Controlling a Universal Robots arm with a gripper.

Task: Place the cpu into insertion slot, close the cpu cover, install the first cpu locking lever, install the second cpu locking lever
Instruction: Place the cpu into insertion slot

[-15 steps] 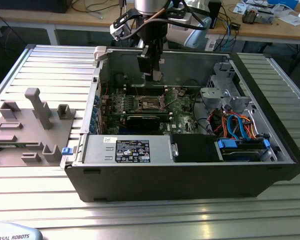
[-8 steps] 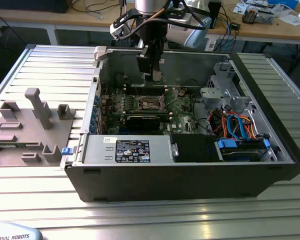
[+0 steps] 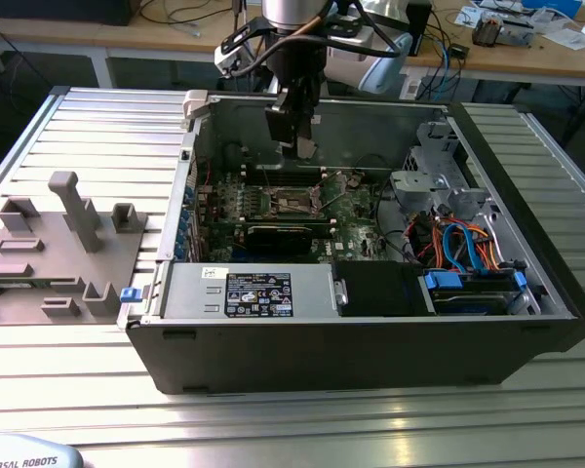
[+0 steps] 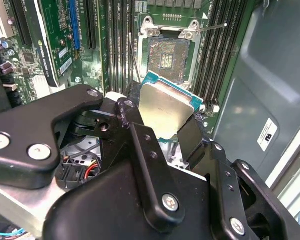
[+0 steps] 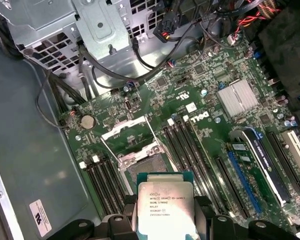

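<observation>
My gripper (image 3: 294, 138) hangs inside the open computer case (image 3: 526, 322), above the motherboard. It is shut on the cpu (image 4: 165, 111), a flat square chip with a silver-grey top, held by two opposite edges between black fingers (image 4: 126, 111). In the first wrist view the cpu (image 5: 165, 206) hovers just short of the bare insertion slot (image 5: 142, 164). The cpu cover (image 5: 126, 129), a silvery frame plate, stands swung open on the slot's far side. Two thin wire locking levers (image 5: 155, 131) stick up, released, beside it. The same slot (image 4: 167, 55) lies a little beyond the chip in the second wrist view.
Memory slots (image 5: 187, 145) flank the socket on both sides. A metal drive cage (image 3: 434, 171) with cable bundles (image 3: 458, 244) fills the exterior view's right. The power supply (image 3: 253, 291) lies along the front. A grey fixture plate (image 3: 58, 244) sits outside the case on the exterior view's left.
</observation>
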